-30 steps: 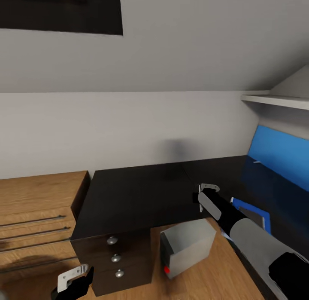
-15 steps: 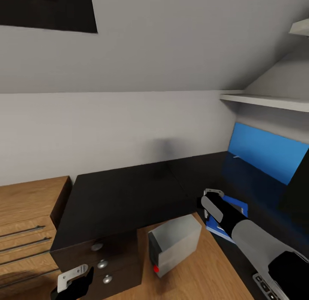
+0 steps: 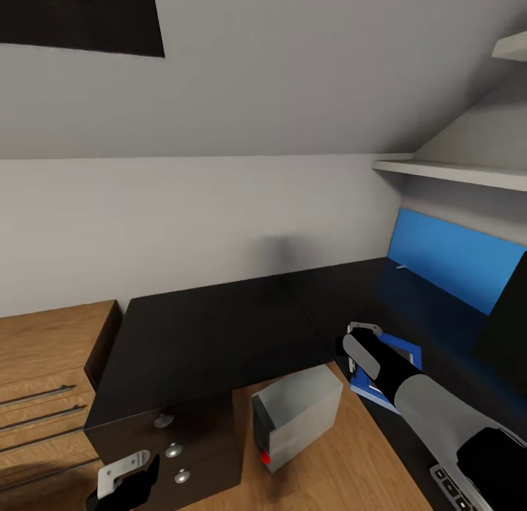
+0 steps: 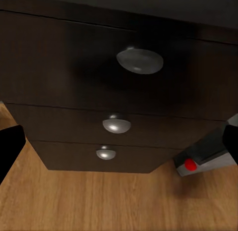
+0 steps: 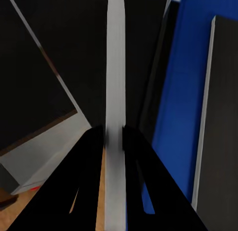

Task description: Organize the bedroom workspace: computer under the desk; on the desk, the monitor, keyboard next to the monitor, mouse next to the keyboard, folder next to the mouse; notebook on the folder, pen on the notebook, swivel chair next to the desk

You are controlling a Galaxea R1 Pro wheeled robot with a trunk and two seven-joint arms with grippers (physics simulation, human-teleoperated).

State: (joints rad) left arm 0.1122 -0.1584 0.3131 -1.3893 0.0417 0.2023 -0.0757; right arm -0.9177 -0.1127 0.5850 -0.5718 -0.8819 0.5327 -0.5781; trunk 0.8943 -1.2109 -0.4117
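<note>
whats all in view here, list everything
desk: one, glossy black, against the wall
drawer knobs: three, silver, on the desk's front
computer: one, light grey, on the wood floor by the drawers
folder: one, bright blue, on the desk
notebook: one, dark grey, on the folder
pen: one, white, in the right claw
monitor: one, black, at the right edge
keyboard: one, part of it visible, grey, lower right
wood chest: one, light wood, left of the desk
wall panel: one, blue, behind the desk
shelves: two, white, on the wall
left claw: open, before the drawers
right claw: shut on the pen
</note>
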